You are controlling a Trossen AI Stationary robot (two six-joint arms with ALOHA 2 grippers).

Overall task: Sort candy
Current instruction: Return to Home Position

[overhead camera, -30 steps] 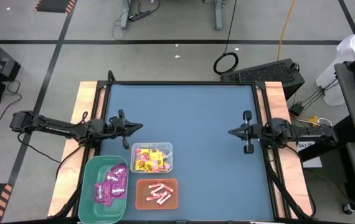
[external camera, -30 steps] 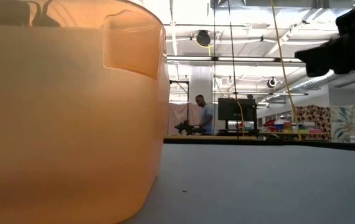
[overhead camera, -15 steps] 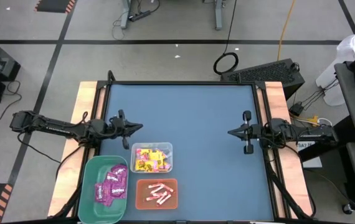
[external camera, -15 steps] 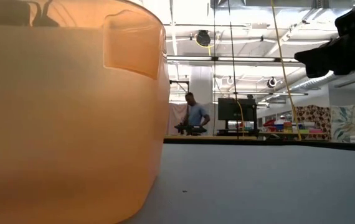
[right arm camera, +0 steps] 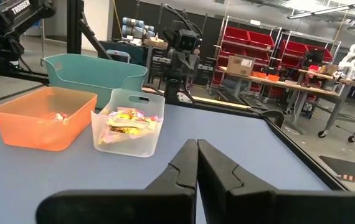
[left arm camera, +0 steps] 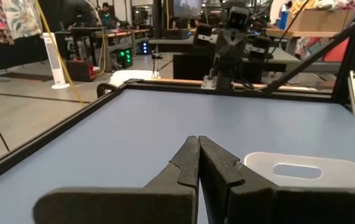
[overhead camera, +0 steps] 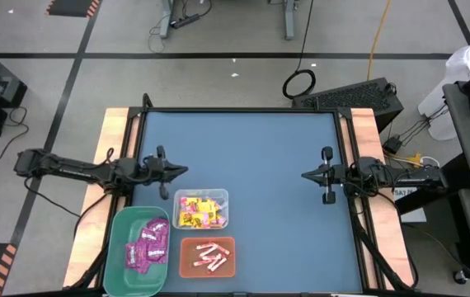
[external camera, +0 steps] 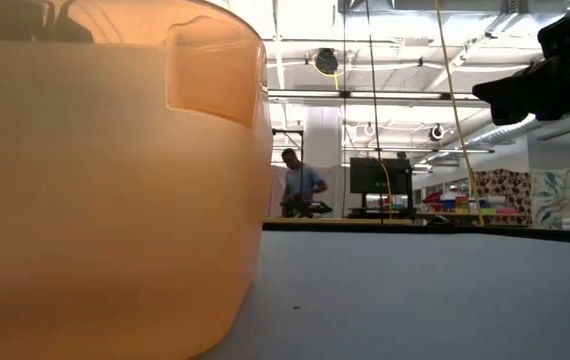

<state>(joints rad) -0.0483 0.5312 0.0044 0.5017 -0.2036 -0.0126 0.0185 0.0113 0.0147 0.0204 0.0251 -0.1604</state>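
sorting looks finished: yellow packets (overhead camera: 199, 211) fill the clear bin (overhead camera: 225, 206), magenta packets (overhead camera: 148, 246) the green bin (overhead camera: 119, 247) beside it, sticks (overhead camera: 210, 256) the orange bin (overhead camera: 184, 257) just beside it. left gripper (overhead camera: 184, 170) hovers near the clear bin, right gripper (overhead camera: 305, 175) well apart from it, both with fingers pressed together, empty; only homing seems left.

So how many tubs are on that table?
3, clustered together: a green bin at the table's left edge, a clear bin beside it, an orange bin next to both. None seems hidden.

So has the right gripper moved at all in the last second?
No. The right gripper sits at the same spot relative to the table's right edge, jaws shut.
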